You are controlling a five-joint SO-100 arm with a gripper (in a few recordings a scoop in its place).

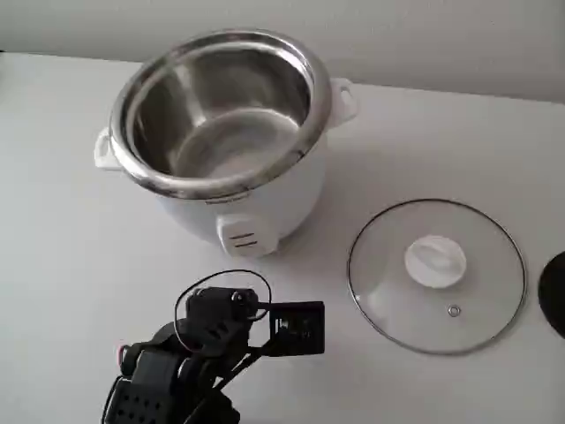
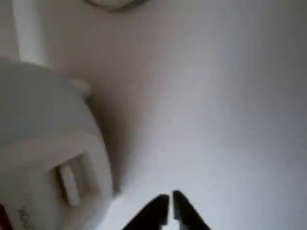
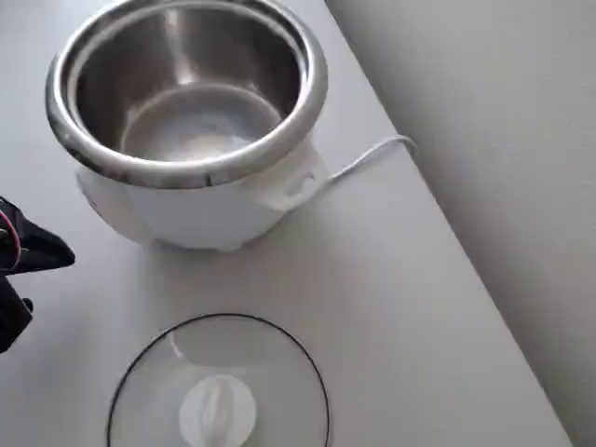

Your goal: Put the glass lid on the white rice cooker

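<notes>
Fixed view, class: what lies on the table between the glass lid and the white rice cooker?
Nothing: in the fixed view only bare table separates the glass lid from the white rice cooker.

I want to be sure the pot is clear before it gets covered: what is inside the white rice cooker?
The white rice cooker holds only its bare steel inner pot.

We see the squat white rice cooker with its shiny steel pot [image 3: 186, 121] standing open at the far left. The round clear glass lid with white knob [image 3: 217, 391] lies flat near us, apart from it. A white cord [image 3: 368, 154] trails right.
</notes>
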